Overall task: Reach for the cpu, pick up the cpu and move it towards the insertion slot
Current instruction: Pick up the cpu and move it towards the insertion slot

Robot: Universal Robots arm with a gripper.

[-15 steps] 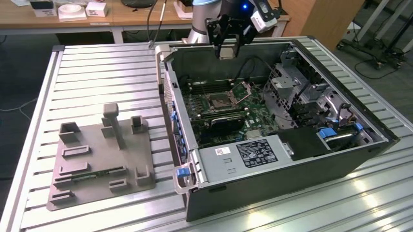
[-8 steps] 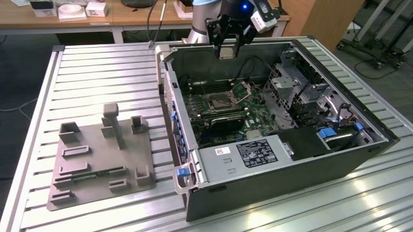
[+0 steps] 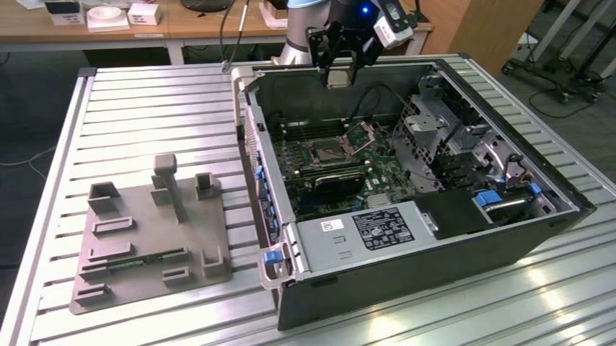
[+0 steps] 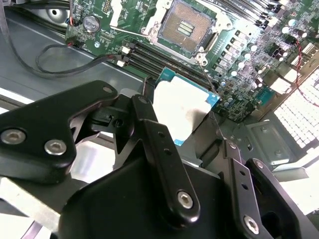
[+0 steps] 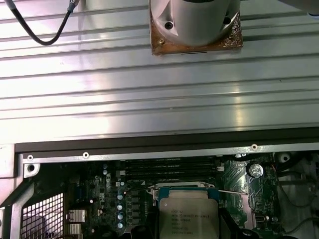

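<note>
My gripper (image 3: 339, 71) is shut on the cpu (image 3: 338, 78), holding it in the air over the far wall of the open computer case. In the second wrist view the cpu (image 4: 182, 107) shows its silvery top and blue-green rim between the black fingers (image 4: 149, 129). The insertion slot (image 3: 328, 151) lies lower down on the green board, its metal flap raised and its dark centre bare. In the second wrist view the slot (image 4: 188, 27) is beyond the chip, apart from it. In the first wrist view the cpu (image 5: 188, 216) hangs in front of the slot's frame (image 5: 179, 186).
The case (image 3: 423, 274) lies open on the ribbed metal table (image 3: 144, 108), with a drive cage (image 3: 448, 130) and power supply (image 3: 380, 227) inside. A grey plastic tray (image 3: 144, 238) sits at the exterior view's left. The arm's base (image 5: 194, 22) stands behind the case.
</note>
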